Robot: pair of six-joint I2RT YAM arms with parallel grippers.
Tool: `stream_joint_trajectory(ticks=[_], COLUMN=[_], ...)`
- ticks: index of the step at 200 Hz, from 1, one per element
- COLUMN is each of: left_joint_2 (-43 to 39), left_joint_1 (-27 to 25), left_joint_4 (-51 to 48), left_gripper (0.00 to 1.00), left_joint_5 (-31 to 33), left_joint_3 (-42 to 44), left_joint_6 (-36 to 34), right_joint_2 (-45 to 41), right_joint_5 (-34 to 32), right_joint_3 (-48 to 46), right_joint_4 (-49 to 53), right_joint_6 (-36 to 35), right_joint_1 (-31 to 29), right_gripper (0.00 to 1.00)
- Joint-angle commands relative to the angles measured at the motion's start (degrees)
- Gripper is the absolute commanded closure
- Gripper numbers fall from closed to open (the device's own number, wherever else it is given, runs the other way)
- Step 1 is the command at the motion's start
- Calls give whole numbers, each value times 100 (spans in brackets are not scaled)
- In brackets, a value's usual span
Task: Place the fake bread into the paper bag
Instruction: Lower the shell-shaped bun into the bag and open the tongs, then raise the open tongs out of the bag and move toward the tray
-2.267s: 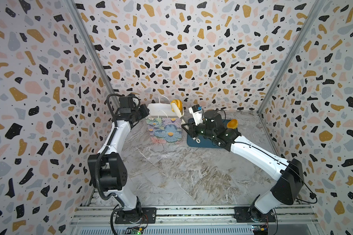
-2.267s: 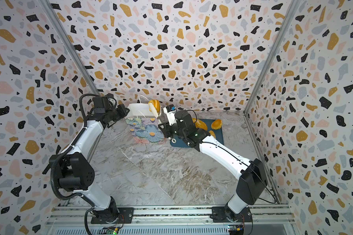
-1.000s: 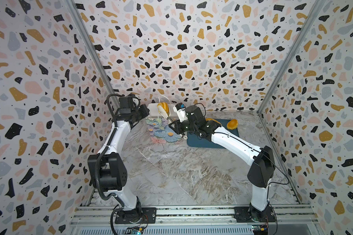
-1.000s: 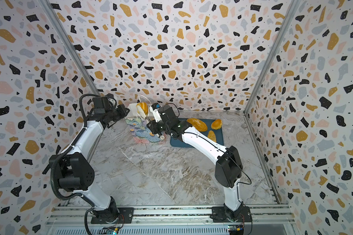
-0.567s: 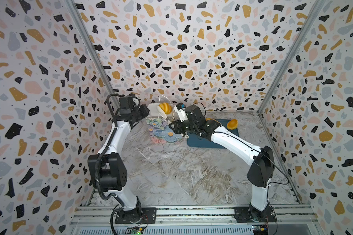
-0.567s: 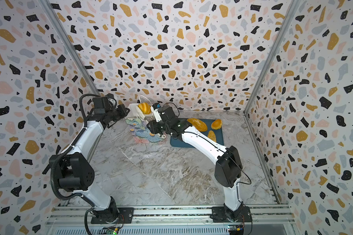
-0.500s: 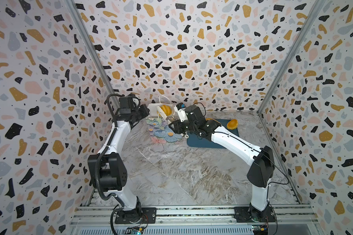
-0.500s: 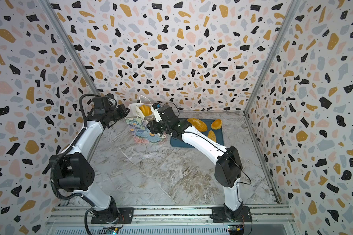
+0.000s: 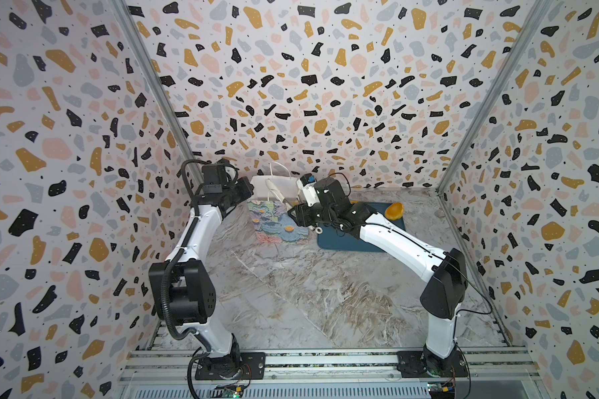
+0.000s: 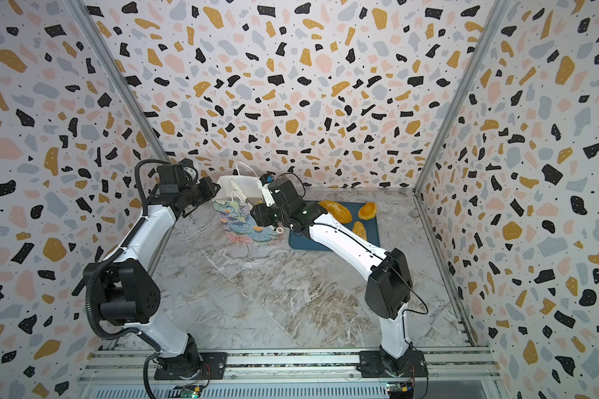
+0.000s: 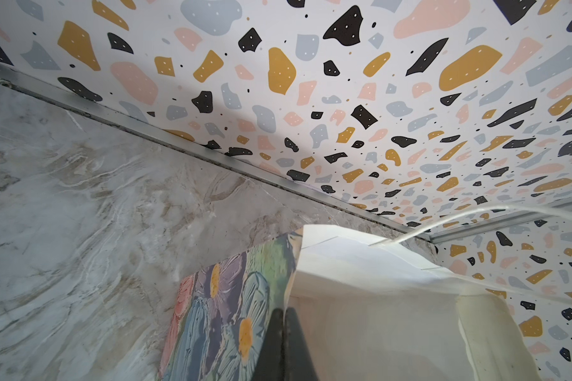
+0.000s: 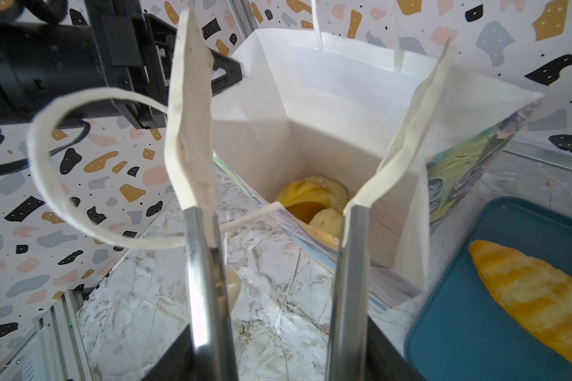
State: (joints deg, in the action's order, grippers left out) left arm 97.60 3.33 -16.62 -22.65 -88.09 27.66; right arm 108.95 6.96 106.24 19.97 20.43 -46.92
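In both top views the bag (image 9: 274, 221) stood upright at the far middle of the table (image 9: 291, 293), just left of the tray (image 9: 343, 243). My left claw (image 9: 248, 189) sat at the bag's left rim. My right claw (image 9: 296, 210) hung over its mouth. In a top view I counted three pieces of bread (image 10: 336, 210) on the tray: a long one, a bun and a small one.

In the left wrist view the left claw (image 11: 283, 311) had its jaws together, clamped on the bag's (image 11: 377, 297) paper edge and, as I judged it, keeping the mouth open.

In the right wrist view the right claw (image 12: 314, 49) held a pair of tongs, their arms spread apart with nothing between them. It pointed down into the white inside of the bag (image 12: 327, 115). Bread (image 12: 311, 198) lay at the bottom. A cord (image 12: 47, 165) handle looped close beside one arm of the tongs. A croissant (image 12: 535, 297) lay on the tray (image 12: 476, 346) to the right.

I read the step in hand as the drop into the bag, with the tongs empty over the mouth. The next move called for lifting the right claw straight up, clear of the cord and the rim. Then it had to swing right to the tray, line up across a piece and close the tongs on it. The left claw's hold on the rim had to last through that.
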Motion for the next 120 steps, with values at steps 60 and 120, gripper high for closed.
stream_joint_trajectory(ticks=[60, 120], left_joint_2=[-169, -171], left_joint_1=[36, 36], left_joint_4=[142, 141], left_gripper=[100, 100], left_joint_5=[-47, -45], left_joint_3=[82, 82], left_joint_6=[-49, -50], right_joint_2=[-1268, -1645], right_joint_5=[-639, -827], right_joint_3=[-428, -920], right_joint_4=[-36, -59], right_joint_6=[-326, -361], right_joint_1=[-1, 75], right_gripper=[38, 38])
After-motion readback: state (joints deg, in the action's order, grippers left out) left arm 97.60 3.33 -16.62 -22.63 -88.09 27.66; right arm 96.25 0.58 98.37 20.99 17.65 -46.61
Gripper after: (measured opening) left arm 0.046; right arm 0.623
